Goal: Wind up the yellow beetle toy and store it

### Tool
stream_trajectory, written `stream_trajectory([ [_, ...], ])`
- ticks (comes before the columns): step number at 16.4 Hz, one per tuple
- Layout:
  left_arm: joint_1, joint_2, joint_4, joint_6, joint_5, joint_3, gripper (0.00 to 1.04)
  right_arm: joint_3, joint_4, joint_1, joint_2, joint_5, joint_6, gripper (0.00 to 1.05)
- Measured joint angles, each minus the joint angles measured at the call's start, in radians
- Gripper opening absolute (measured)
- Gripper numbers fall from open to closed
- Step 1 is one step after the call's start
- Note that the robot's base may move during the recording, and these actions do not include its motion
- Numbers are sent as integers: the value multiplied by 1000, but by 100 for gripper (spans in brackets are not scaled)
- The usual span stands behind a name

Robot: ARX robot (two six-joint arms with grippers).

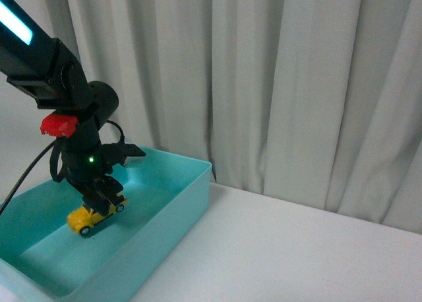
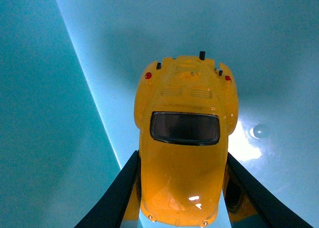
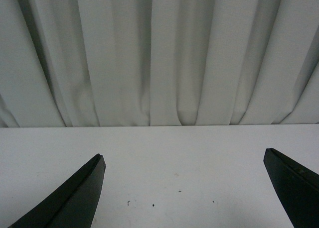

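Front view, left arm down in the bin: storing the beetle.
My left gripper (image 1: 102,200) is clamped across the flanks of the yellow beetle toy (image 1: 95,215), low inside the teal bin (image 1: 191,203) at about 8 o'clock of the scene. I cannot tell whether the wheels touch the floor. My right gripper (image 3: 184,153) hangs spread wide and empty over the white table (image 1: 297,249). My call: lower until the wheels bear, release both sides evenly so the wound car cannot dart, then rise straight up.
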State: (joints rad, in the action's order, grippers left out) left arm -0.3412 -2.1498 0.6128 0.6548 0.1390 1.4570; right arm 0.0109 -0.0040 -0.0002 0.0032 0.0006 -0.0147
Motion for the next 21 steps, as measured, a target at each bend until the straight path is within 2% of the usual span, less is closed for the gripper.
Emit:
stream_trajectory([
  [2, 8, 0, -2, -10, 0, -16, 40, 0, 0, 0, 0, 0, 0, 98],
  [7, 32, 0, 8, -29, -27, -38, 94, 0, 0, 0, 0, 0, 0, 98],
  [8, 32, 1, 10, -28, -31, -37, 100, 0, 0, 0, 0, 0, 0, 98],
  [10, 30, 22, 14, -29, -58, -37, 98, 0, 0, 0, 0, 0, 0, 98],
  [16, 26, 295, -21, -19, -267, -54, 98, 0, 0, 0, 0, 0, 0, 98],
  [18, 2, 418, -56, -18, -336, -127, 98, 0, 0, 0, 0, 0, 0, 98],
  [21, -31, 687, -71, -20, -506, -258, 98, 0, 0, 0, 0, 0, 0, 98],
])
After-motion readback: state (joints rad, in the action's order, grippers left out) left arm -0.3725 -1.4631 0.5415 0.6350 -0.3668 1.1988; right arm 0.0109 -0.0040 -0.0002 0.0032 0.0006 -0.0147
